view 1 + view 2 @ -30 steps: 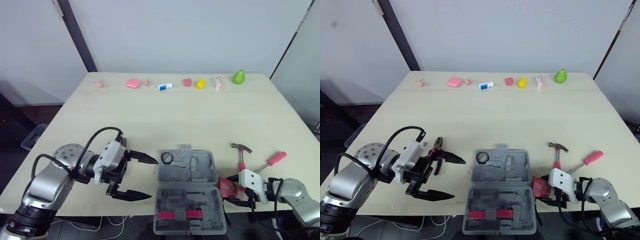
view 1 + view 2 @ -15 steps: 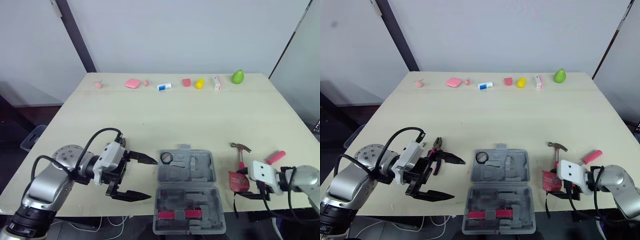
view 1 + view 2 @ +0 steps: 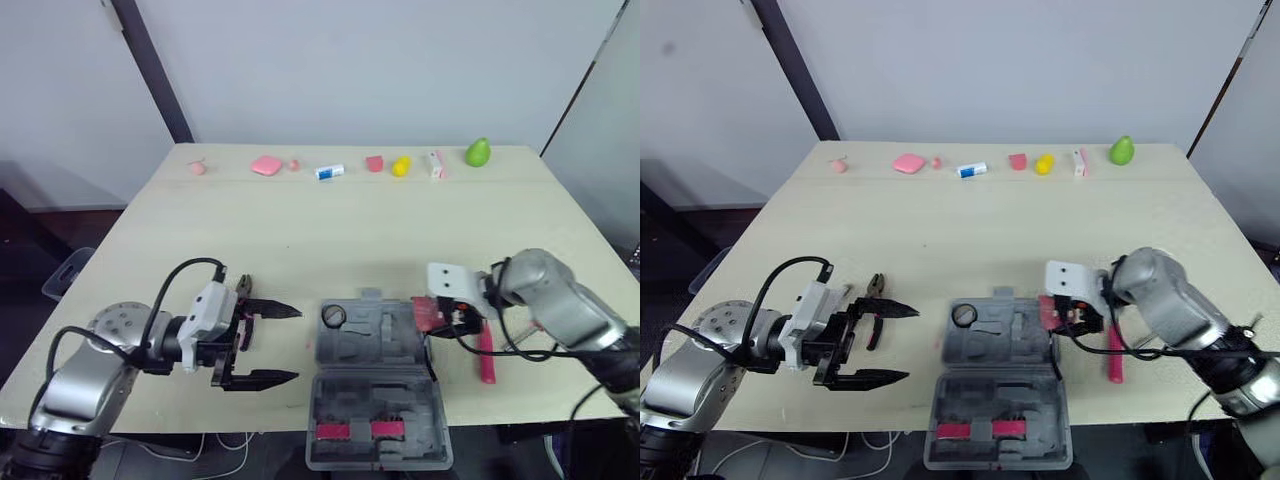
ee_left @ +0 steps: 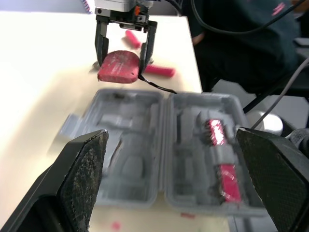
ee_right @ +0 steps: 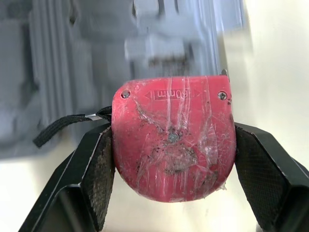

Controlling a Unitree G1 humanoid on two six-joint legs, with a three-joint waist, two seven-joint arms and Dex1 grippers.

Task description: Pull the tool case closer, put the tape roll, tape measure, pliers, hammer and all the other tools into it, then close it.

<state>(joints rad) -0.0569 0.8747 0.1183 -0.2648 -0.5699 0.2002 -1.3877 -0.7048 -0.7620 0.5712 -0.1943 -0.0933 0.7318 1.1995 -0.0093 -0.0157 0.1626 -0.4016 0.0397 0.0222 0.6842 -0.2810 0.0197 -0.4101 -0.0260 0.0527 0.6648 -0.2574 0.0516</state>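
My right fingers [image 3: 447, 320] are clamped on the red tape measure [image 5: 174, 145], holding it at the upper right edge of the open tool case [image 3: 375, 350]. The case lies at the lower centre of the tabletop [image 3: 330, 235]. My left fingers [image 3: 262, 378] are spread wide and empty, left of the case, close by the pliers [image 3: 876, 288]. A pink tool handle [image 3: 486, 358] lies right of the case.

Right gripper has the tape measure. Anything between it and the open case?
Nothing visible. The right gripper holds the tape measure at the right edge of the tool case; the half beside it is bare except the tape roll in a corner.
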